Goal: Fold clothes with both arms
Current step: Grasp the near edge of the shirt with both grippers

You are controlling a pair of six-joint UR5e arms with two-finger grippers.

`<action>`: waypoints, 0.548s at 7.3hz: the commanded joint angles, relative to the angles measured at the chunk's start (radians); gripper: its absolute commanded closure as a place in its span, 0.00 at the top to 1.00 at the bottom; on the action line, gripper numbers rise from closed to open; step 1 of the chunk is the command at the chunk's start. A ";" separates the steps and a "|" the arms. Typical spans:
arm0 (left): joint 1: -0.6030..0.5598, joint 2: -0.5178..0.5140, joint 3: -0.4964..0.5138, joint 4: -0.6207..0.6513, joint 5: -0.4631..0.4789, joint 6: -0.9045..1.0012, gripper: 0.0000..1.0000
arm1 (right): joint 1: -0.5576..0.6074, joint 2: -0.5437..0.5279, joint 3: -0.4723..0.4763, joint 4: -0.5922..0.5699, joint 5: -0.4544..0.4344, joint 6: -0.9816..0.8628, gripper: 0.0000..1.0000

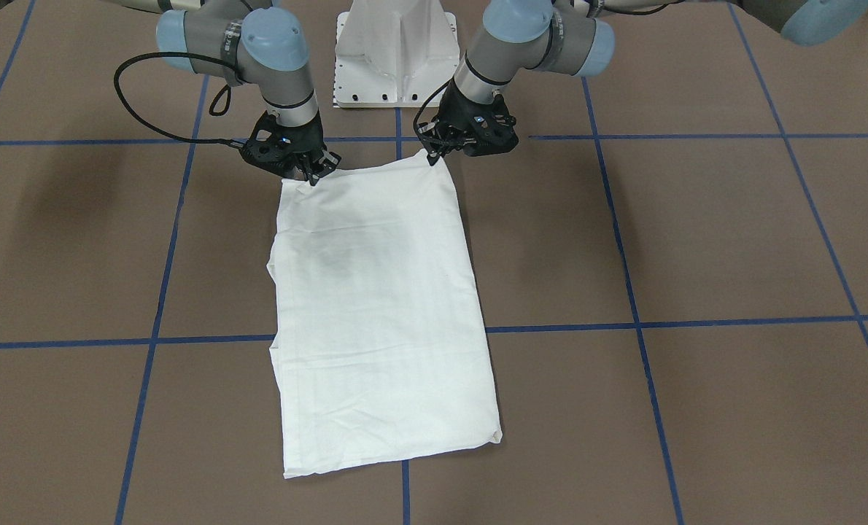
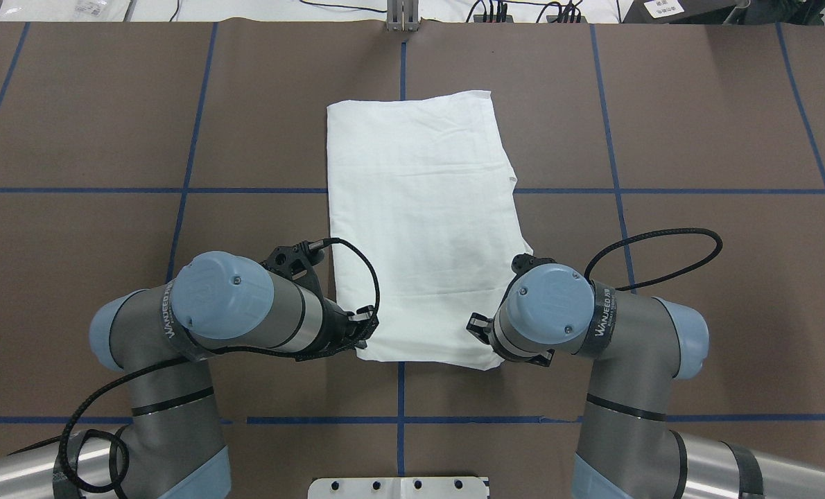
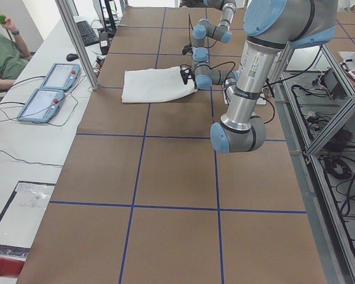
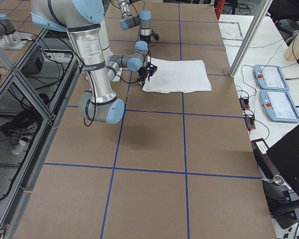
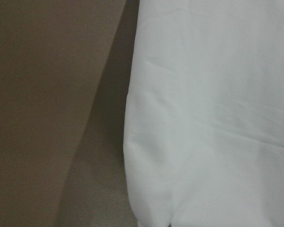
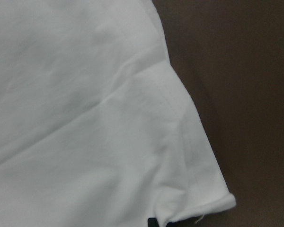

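We see a white shirt (image 1: 383, 306) lying flat on the brown surface (image 1: 733, 233). It is folded into a long shape with four corners. It sits in the middle of the surface, on top of where two blue tape lines (image 1: 696, 321) cross. One short end is close to the robot and the other end is far from it. The cloth is plain white near the robot's end.

Both arms reach down to the short end close to the robot. The left end effector (image 1: 431, 154) is right at one corner of the shirt. The right end effector (image 1: 316, 173) is right at the other corner. Its tips touch the cloth there. Both end effectors are pinching the shirt. The wrist cameras show only white cloth and its edge up close.

The robot's white base (image 1: 397, 51) stands behind the shirt, between the two arms.
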 commanded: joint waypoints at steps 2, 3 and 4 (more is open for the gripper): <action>-0.002 0.013 -0.029 0.002 0.000 -0.012 0.00 | 0.015 0.004 0.036 0.001 0.042 0.000 0.00; 0.003 0.031 -0.082 0.030 0.000 -0.015 0.00 | 0.018 -0.007 0.078 0.001 0.038 0.002 0.00; 0.012 0.042 -0.148 0.079 0.000 -0.031 0.00 | 0.013 -0.010 0.111 -0.001 0.044 0.000 0.00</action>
